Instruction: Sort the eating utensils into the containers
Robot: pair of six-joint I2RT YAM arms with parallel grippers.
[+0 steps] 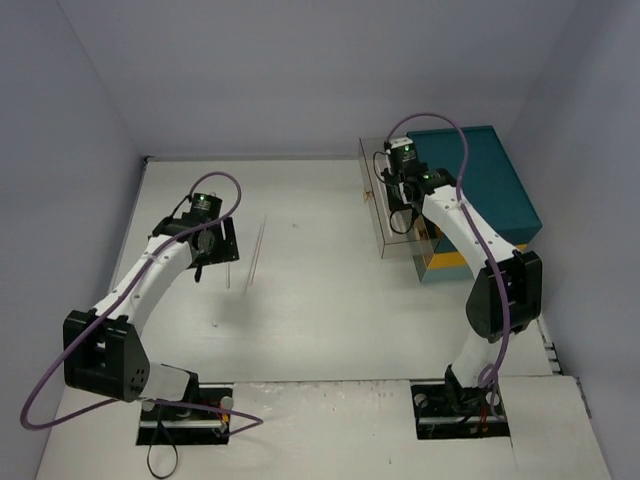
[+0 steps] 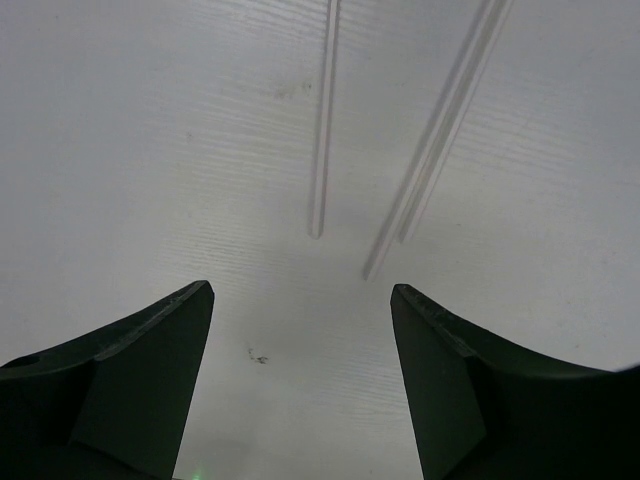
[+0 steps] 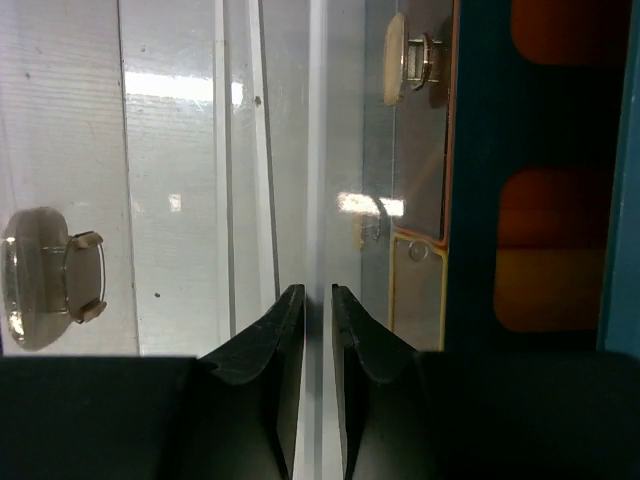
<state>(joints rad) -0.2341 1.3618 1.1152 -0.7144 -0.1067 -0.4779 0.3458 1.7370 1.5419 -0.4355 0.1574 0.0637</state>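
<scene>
Three thin clear utensil handles [image 2: 320, 130] [image 2: 440, 140] lie on the white table just ahead of my left gripper [image 2: 300, 300], which is open and empty above the table. In the top view they show as slim sticks [image 1: 258, 250] [image 1: 231, 262] right of the left gripper [image 1: 203, 262]. My right gripper [image 3: 318, 295] is barely open around a thin whitish stick in a clear container [image 1: 392, 200] at the back right. Clear drawer-like boxes with round knobs [image 3: 40, 280] [image 3: 405, 58] lie on either side of that stick. More thin sticks lie in the clear container.
A large teal chest [image 1: 490, 180] with a yellow band [image 1: 450, 262] stands right behind the clear container, against the right wall. It shows as a teal and orange panel [image 3: 545, 200] in the right wrist view. Grey walls enclose the white table [image 1: 320, 310].
</scene>
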